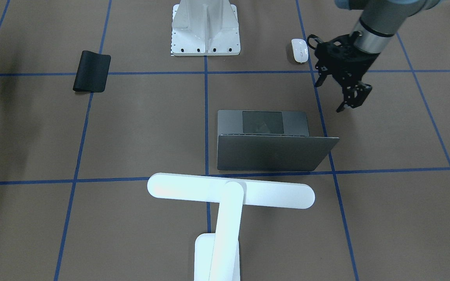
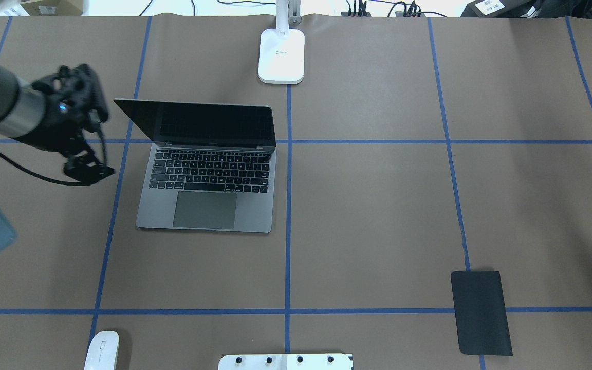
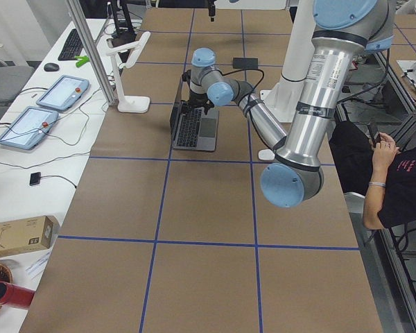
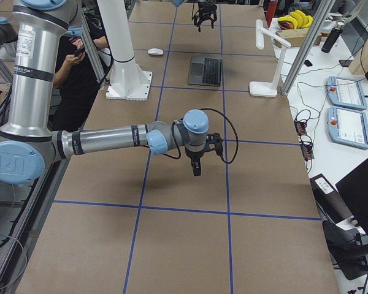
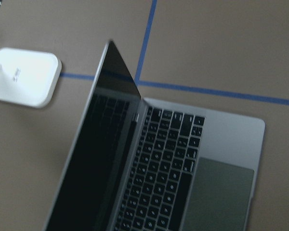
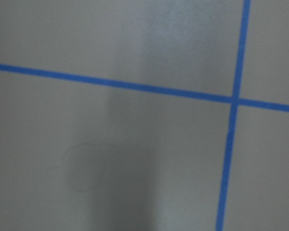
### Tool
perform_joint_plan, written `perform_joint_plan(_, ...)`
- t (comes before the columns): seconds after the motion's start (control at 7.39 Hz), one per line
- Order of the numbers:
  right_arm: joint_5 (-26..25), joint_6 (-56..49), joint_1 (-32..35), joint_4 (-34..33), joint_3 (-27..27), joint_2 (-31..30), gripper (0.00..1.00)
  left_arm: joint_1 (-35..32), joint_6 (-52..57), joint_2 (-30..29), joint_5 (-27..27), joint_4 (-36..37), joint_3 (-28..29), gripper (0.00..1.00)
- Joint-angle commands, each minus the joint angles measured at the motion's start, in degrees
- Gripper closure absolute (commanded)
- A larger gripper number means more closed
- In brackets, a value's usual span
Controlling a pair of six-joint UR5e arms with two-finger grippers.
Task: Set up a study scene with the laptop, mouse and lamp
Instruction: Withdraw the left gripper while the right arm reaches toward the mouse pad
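Observation:
The laptop (image 2: 208, 185) stands open on the table with its screen dark; it also shows in the front view (image 1: 264, 150) and the left wrist view (image 5: 183, 163). The lamp (image 1: 229, 191) stands behind it, with its base (image 2: 281, 54) at the far edge. The mouse (image 1: 299, 50) lies near the robot's side of the table, also in the overhead view (image 2: 102, 351). My left gripper (image 1: 331, 95) hovers open and empty beside the laptop's left edge (image 2: 89, 171). My right gripper (image 4: 195, 168) hangs over bare table far to the right; it is open.
A thin black mat (image 2: 481, 312) lies at the near right, also in the front view (image 1: 91, 71). The white bolted mount (image 1: 205, 27) stands at the robot's edge of the table. Blue tape lines cross the brown table. A person sits beside the table (image 3: 395, 180).

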Motion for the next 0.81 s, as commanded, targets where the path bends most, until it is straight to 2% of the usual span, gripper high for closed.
perform_joint_plan(0.0, 0.1, 12.9, -12.9, 0.5, 7.3, -1.2, 0.01, -5.8, -0.4, 8.6, -4.2, -0.5, 0.4, 0.00)
perform_joint_plan(0.14, 0.2, 16.2, -17.1, 0.5, 8.5, -1.1, 0.01, -7.5, -0.6, 11.3, -4.2, -0.5, 0.7, 0.00)
perform_joint_plan(0.41, -0.4, 28.1, -24.5, 0.5, 11.7, -0.8, 0.01, -8.6, -0.8, 12.8, -4.3, -0.5, 3.0, 0.00)
perform_joint_plan(0.68, 0.4, 28.7, -25.1, 0.5, 10.1, -1.3, 0.07, -8.6, -8.9, 12.5, -4.4, -0.6, 3.6, 0.00)
